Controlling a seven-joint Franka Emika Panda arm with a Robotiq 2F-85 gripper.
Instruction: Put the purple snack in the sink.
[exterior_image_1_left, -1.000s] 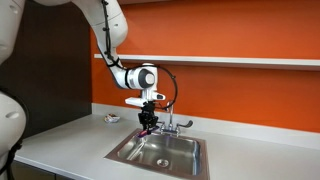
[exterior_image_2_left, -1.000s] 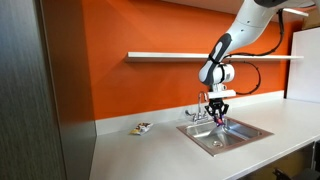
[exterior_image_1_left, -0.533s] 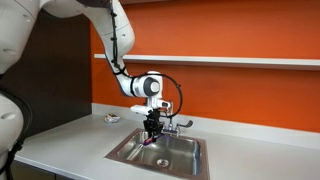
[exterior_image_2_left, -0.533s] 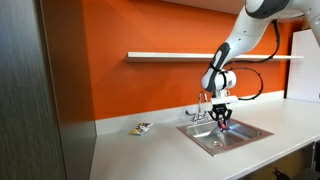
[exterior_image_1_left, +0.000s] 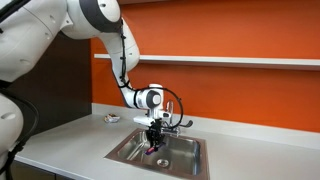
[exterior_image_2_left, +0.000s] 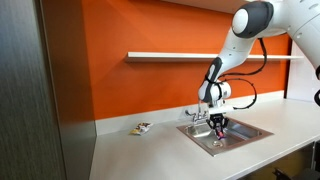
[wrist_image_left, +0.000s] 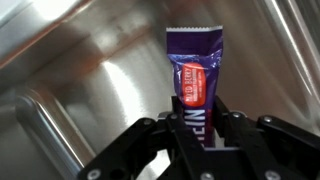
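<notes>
Left of the worktop (exterior_image_2_left: 120, 150): a small wrapped item (exterior_image_2_left: 141, 128) lies well apart from the sink (exterior_image_2_left: 255, 133) and plays no part. Centre: the pincer (wrist_image_left: 203, 118) is clamped on one end of the purple snack (wrist_image_left: 195, 70), held down inside the steel basin; contact with the floor cannot be told. Step judged: release. To do it well, stay clear of the faucet (exterior_image_1_left: 172, 124), part the jaws while low over the basin's middle, then lift straight up. Versus one second ago, pincer and snack stood higher, above the rim; they are now lowered.
</notes>
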